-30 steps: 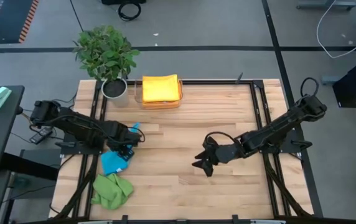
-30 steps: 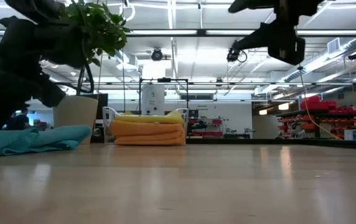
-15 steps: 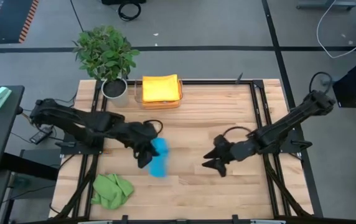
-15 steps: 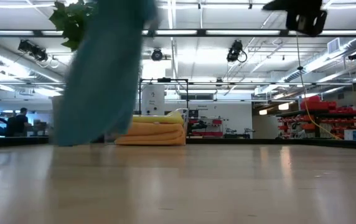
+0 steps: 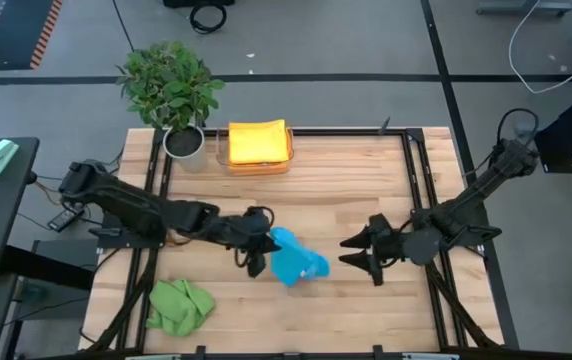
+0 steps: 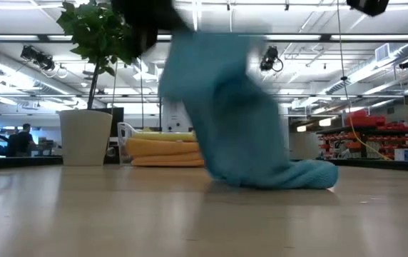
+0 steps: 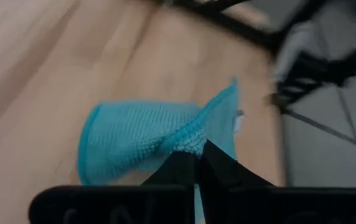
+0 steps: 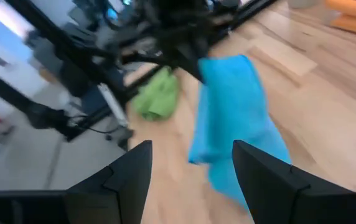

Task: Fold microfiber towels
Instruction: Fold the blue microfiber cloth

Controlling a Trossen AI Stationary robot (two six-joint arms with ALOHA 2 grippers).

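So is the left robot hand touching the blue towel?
Touching. The left wrist view shows the left gripper shut on a corner of the blue towel, with cloth pinched between the dark fingertips.

potted plant (image 5: pixel 171 95), wooden table (image 5: pixel 346 180), clear tray (image 5: pixel 259 166)

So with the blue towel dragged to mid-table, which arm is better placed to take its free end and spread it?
Probably the right. The right gripper is open beside the blue towel, while the left gripper is shut on its other end.
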